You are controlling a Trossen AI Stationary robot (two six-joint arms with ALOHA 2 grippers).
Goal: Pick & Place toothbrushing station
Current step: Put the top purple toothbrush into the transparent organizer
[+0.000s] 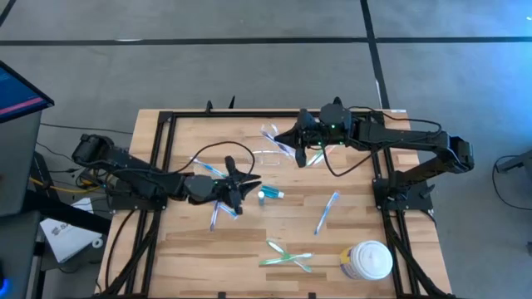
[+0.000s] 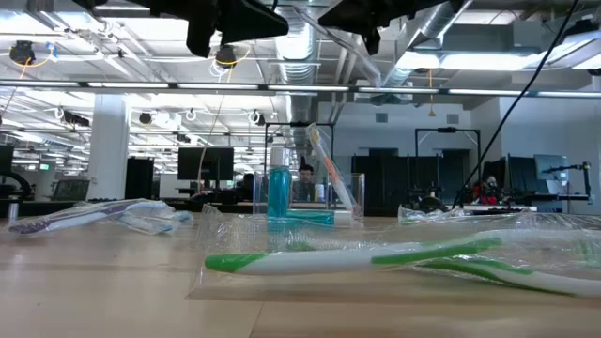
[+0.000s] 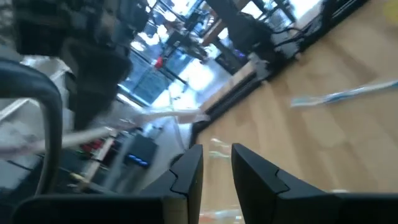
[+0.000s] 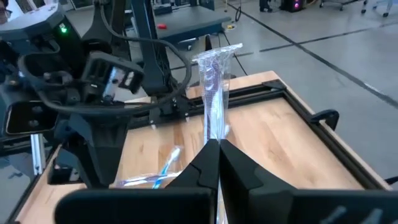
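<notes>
My right gripper hangs over the table's far middle, shut on a toothbrush in a clear wrapper. A clear holder stands on the table below it, and another toothbrush leans in the holder. My left gripper is level over the table's middle, just left of the teal tube. In its wrist view its fingers stand a narrow gap apart, with nothing plainly between them. Wrapped toothbrushes lie flat on the wood: a blue one, green ones and a blue one. My right gripper pinches the wrapped toothbrush between its two shut fingers, with the wrapper coming out far past the fingertips. The fingers come from the table's right, slanting a little down, and lie roughly along the brush. The brush sticks out beyond them toward the far left, clear of the table.
A white round lidded jar stands at the near right corner. A black frame runs along the table's left, far and right sides. The green wrapped toothbrushes lie close to the near edge.
</notes>
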